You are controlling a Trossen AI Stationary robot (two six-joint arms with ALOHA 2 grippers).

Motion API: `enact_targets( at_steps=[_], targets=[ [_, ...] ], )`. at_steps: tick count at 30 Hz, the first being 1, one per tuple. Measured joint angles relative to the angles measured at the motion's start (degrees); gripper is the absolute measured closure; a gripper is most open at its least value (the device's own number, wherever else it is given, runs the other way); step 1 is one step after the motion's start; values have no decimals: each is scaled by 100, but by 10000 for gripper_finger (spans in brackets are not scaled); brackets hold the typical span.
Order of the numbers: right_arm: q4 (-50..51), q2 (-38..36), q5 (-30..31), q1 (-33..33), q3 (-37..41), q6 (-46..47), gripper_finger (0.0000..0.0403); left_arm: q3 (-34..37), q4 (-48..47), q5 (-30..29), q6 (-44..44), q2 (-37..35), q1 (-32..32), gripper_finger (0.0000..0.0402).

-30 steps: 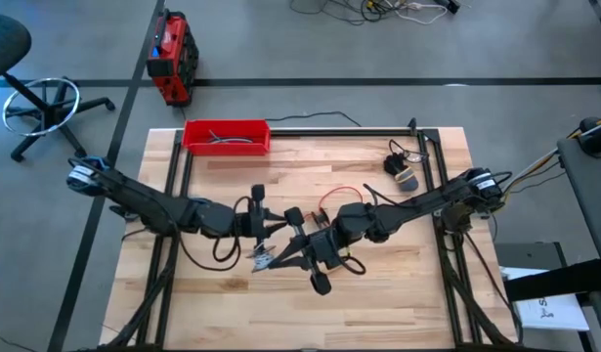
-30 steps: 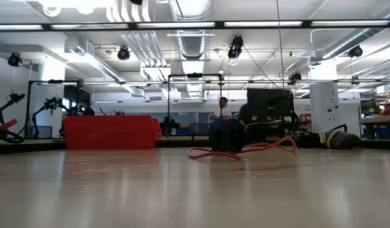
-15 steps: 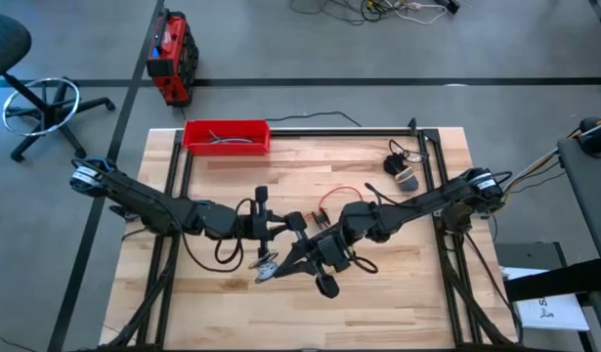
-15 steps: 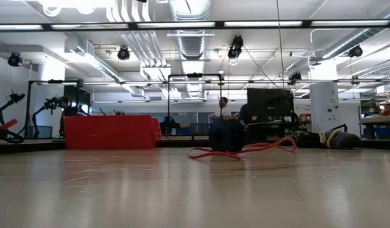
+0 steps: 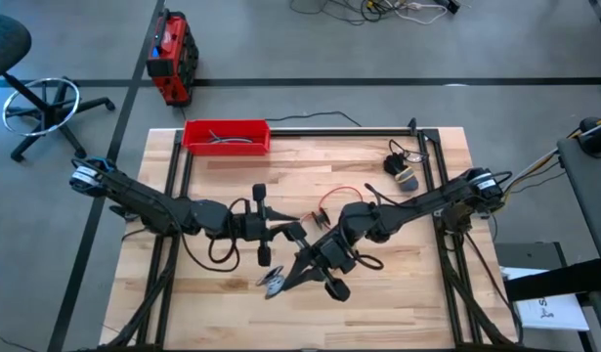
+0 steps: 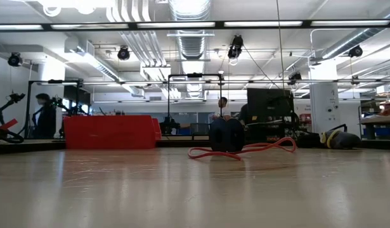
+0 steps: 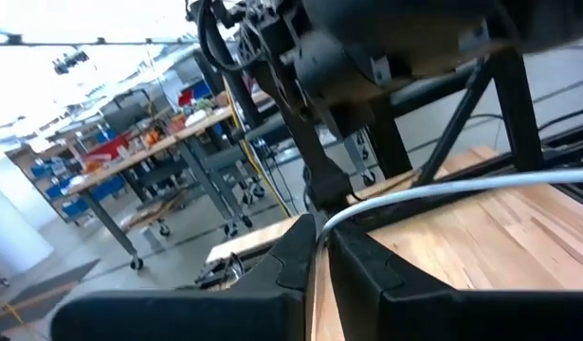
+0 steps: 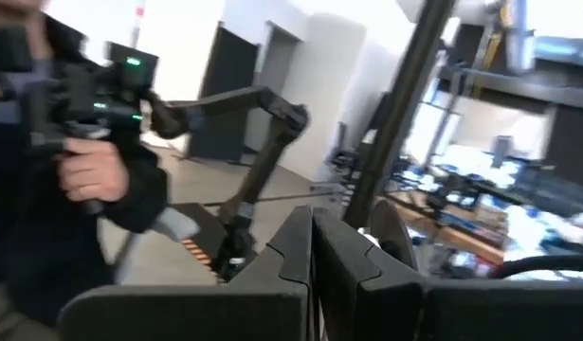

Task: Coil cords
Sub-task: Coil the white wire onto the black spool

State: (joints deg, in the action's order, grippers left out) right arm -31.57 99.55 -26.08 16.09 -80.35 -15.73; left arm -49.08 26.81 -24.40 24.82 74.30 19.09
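Observation:
The white cord [image 5: 274,284] shows as a small bundle above the table's near middle, at the fingertips of my right gripper [image 5: 292,278], which is shut. My left gripper [image 5: 298,233] is just beyond it, shut on a stretch of the same white cord [image 7: 443,189]. The red cord [image 5: 335,196] lies in loose loops on the table behind both grippers. In the low view the red cord [image 6: 242,151] rests flat beside a dark round piece [image 6: 226,135]. My left gripper pinches the white cord between its two fingertips [image 7: 321,227], and the cord runs away from them as one fairly straight strand above the tabletop. My right gripper has the white bundle [image 5: 276,283] at its fingertips, coming slantwise from the far right. The fingers hide the place of contact.
A red tray [image 5: 227,136] with dark cables stands at the far left of the table. A grey and black object [image 5: 403,174] lies at the far right. A person's hand [image 8: 87,175] holding a device shows beyond the table.
My right gripper has gone toward the table's near edge, and the white bundle has gone with it. My left gripper has shifted a little toward the right and the near edge. The red cord has stayed where it was.

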Motion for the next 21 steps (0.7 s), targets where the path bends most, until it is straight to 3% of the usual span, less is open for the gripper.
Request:
enact_targets(
  at_steps=[9,15,21],
  targets=[
    [31,0,-869,-2,39,537,403,0,210,-45,511,-64,0,353],
    [364,0,-892,0,46,790,403,-11,482,-138,883,-125,-2,333],
    [680,0,-842,2,50,1041,403,-321,-245,-398,882,-200,66,350]
  ],
)
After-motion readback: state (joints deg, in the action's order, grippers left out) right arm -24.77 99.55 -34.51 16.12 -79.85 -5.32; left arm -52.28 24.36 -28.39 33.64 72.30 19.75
